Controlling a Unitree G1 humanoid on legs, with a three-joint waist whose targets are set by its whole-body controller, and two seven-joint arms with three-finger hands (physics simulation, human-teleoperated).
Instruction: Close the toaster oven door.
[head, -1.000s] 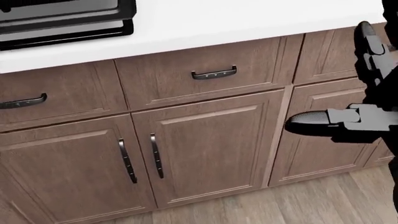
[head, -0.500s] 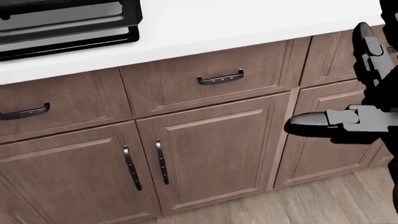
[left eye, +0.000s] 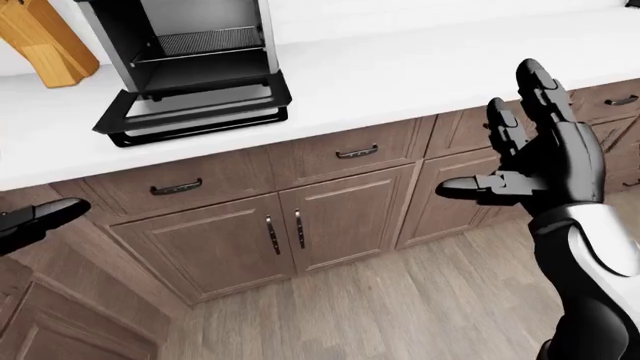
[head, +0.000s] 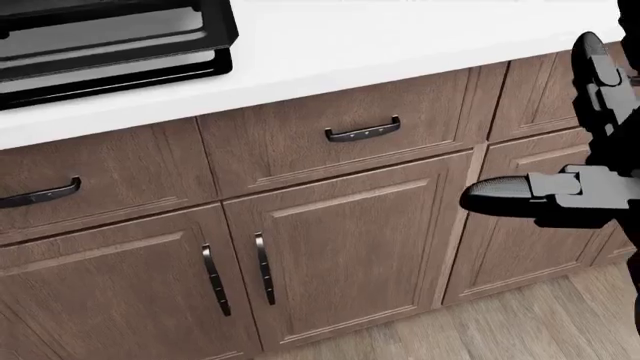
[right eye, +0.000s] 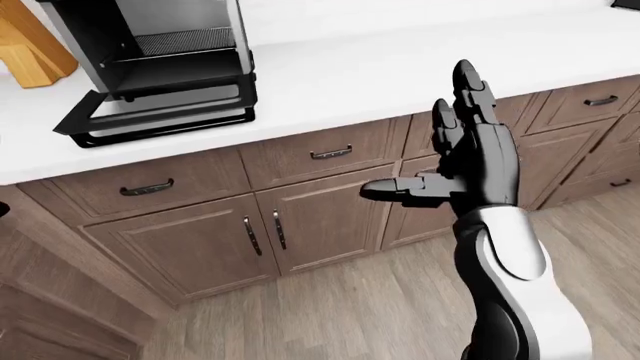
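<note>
Right hand (right eye: 470, 161) is hanging spread and empty, fingers pointing up, before the cabinets (left eye: 330, 217). Left hand (left eye: 30, 219) is peeking in, state untellable. Oven (left eye: 190, 67) is sitting on the counter (left eye: 420, 67), door (left eye: 195, 112) lying open.

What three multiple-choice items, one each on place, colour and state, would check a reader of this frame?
1. In the left-eye view, where is the silver and black toaster oven?
A. top left, on the white countertop
B. on the wooden floor
C. bottom right

2. What colour are the cabinet doors?
A. white
B. brown wood
C. blue

3. How is the toaster oven's black door?
A. shut
B. missing
C. folded down open

Answers: A, it stands on the counter at upper left; B, wood-grain brown fronts; C, the door lies flat, showing the rack inside.
</note>
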